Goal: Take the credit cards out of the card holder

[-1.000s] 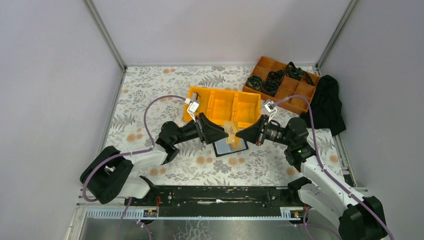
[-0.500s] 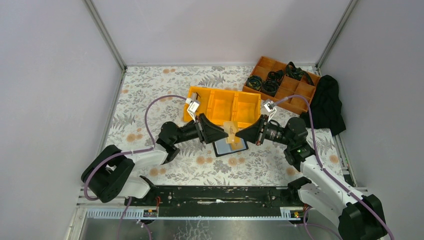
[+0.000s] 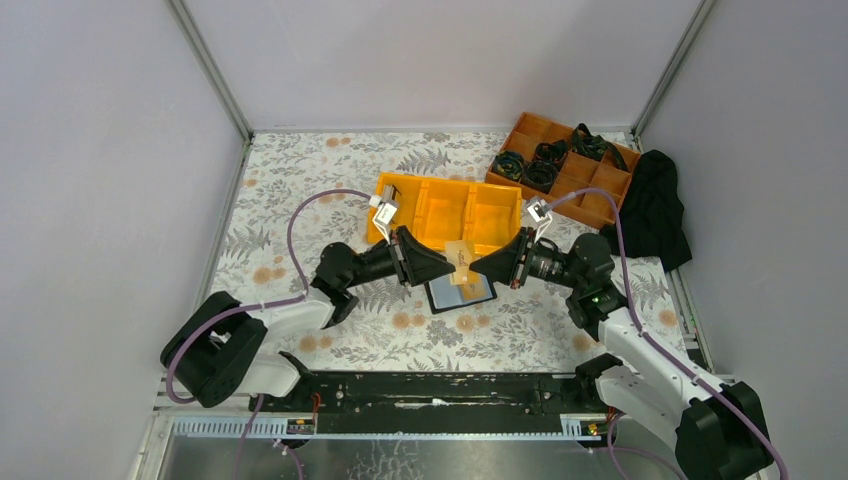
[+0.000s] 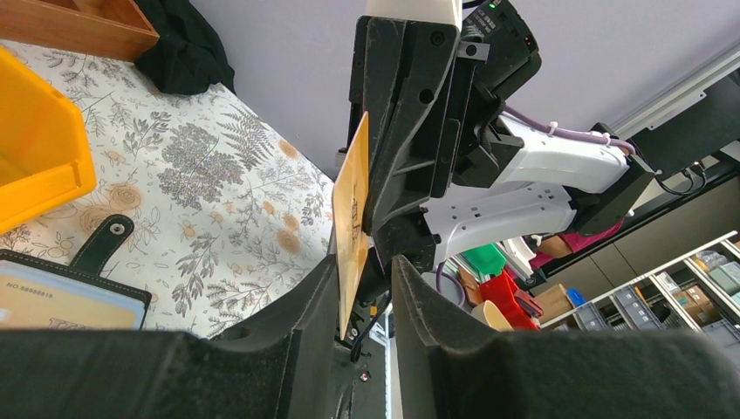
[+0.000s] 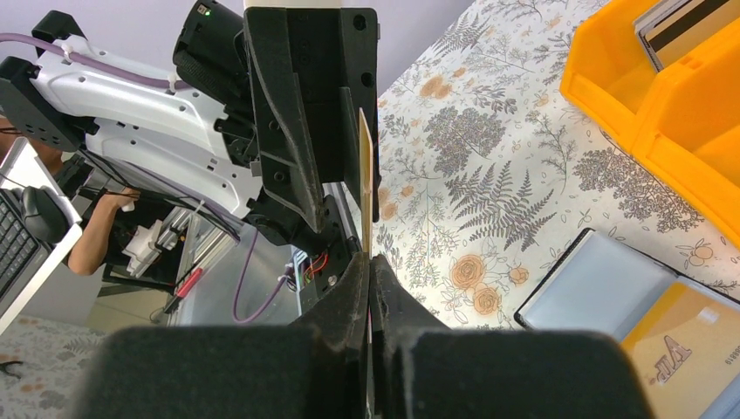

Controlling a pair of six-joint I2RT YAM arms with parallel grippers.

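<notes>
A tan credit card (image 3: 461, 262) stands on edge in the air between the two grippers, above the open black card holder (image 3: 460, 294). My right gripper (image 5: 368, 262) is shut on the card's (image 5: 366, 179) near edge. My left gripper (image 4: 366, 266) straddles the card's (image 4: 352, 223) other end. One of its fingers (image 4: 305, 305) lies against the card and the other stands a small gap away. The card holder (image 5: 611, 297) lies flat on the table with a gold card (image 5: 689, 345) still in a sleeve.
A yellow three-compartment bin (image 3: 445, 212) sits just behind the grippers, with cards (image 5: 689, 22) in one compartment. A wooden tray (image 3: 565, 165) of black items stands at the back right, with a black cloth (image 3: 655, 205) beside it.
My left gripper's jaws have narrowed around the tan card. The right gripper stays shut on it, and both have stayed in place.
</notes>
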